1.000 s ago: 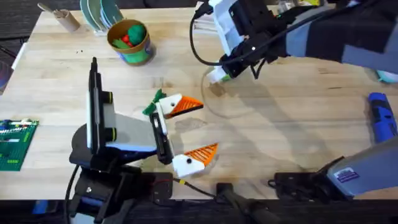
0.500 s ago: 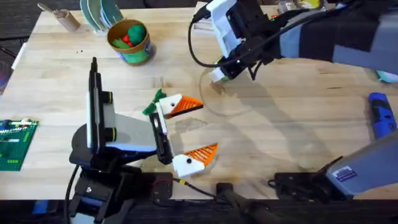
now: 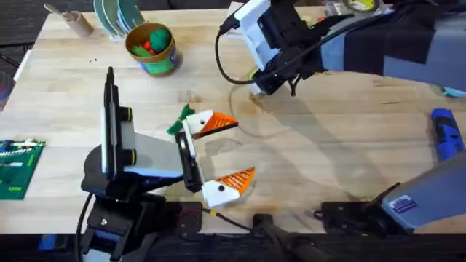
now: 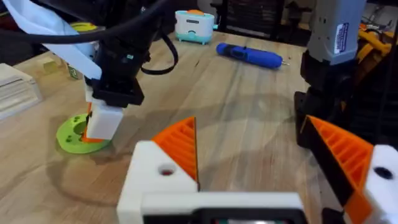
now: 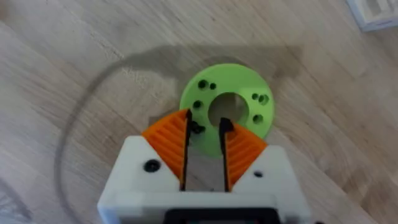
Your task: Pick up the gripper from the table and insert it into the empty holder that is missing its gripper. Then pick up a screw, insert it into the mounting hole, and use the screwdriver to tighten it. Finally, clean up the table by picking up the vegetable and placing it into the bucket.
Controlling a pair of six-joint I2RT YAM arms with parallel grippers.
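Note:
My right gripper [image 3: 256, 86] hangs low over a flat green disc [image 5: 227, 111] at the table's far middle. Its orange fingertips [image 5: 171, 140] stand a narrow gap apart, open, above the disc's centre hole; a small dark screw-like bit [image 5: 198, 129] sits by one tip. My left gripper [image 3: 222, 153] rests open near the front, both white mounts bearing orange tips. The green vegetable [image 3: 178, 120] lies against its far finger. The blue screwdriver [image 3: 445, 135] lies at the right edge. The bucket [image 3: 153, 48] stands far left. The loose gripper and the empty holder are out of view.
Round green and red toys sit inside the bucket. Plates [image 3: 116, 16] stand behind it, and a green brick plate [image 3: 17, 166] lies at the left edge. A white-and-teal device [image 4: 194, 26] stands at the table's far right. A black cable loops from the right arm.
My right gripper has shifted a little to the left and toward the front, staying over the green disc. The left arm, vegetable and screwdriver have not moved.

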